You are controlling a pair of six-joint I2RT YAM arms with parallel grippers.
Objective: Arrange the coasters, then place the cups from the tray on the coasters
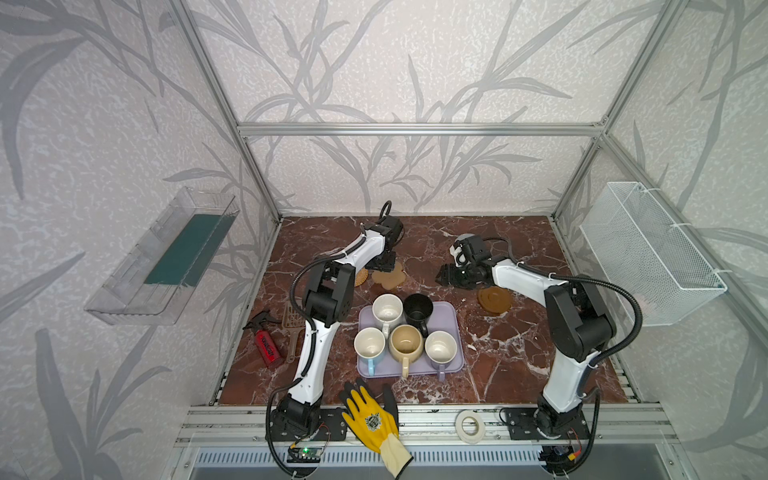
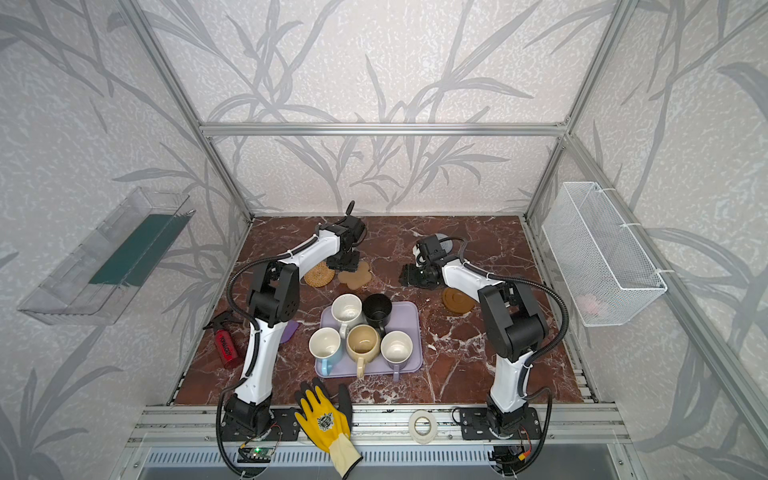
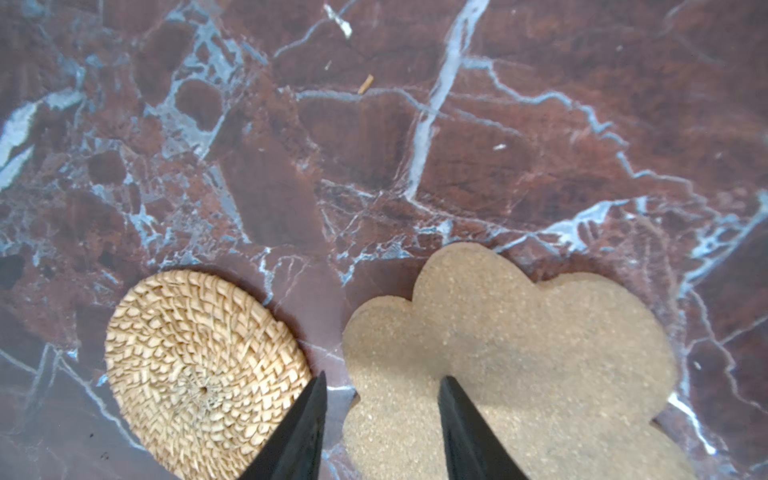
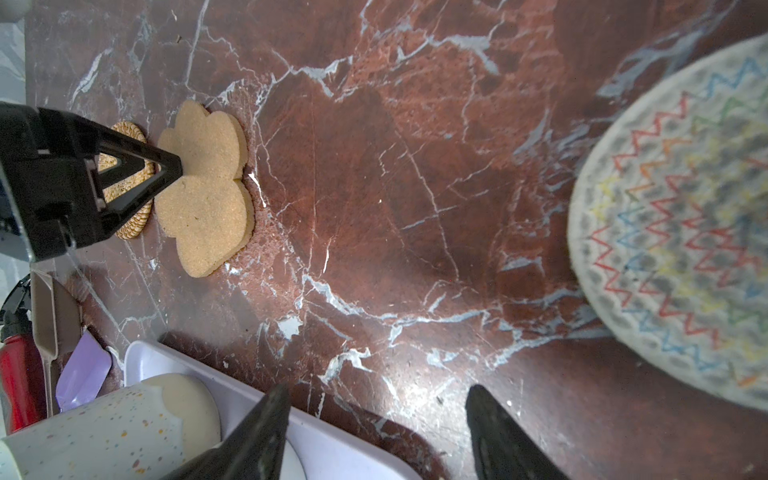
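Tan paw coaster lies flat on the red marble table, beyond the tray's far edge. It sits just beside the round rattan coaster, w/ a thin gap btw them and no overlap. Left gripper sits low over the paw's edge, jaws partly apart & clamped on nothing: one finger is over the gap, the other over the paw's top. In the right wrist view a tip looks to touch the paw. Right gripper hangs w/ jaws apart & empty over bare marble, btw the lavender tray and the grey-blue woven coaster. Brown disc coaster lies by the right arm. We can't find the fifth coaster. All five cups stand on the tray.

We judge the step to be spacing the coasters. To do it well, press lightly & slide the paw clear of the rattan, or pinch its edge w/o snagging the rattan. Keep it flat, and leave room for a mug handle btw mats
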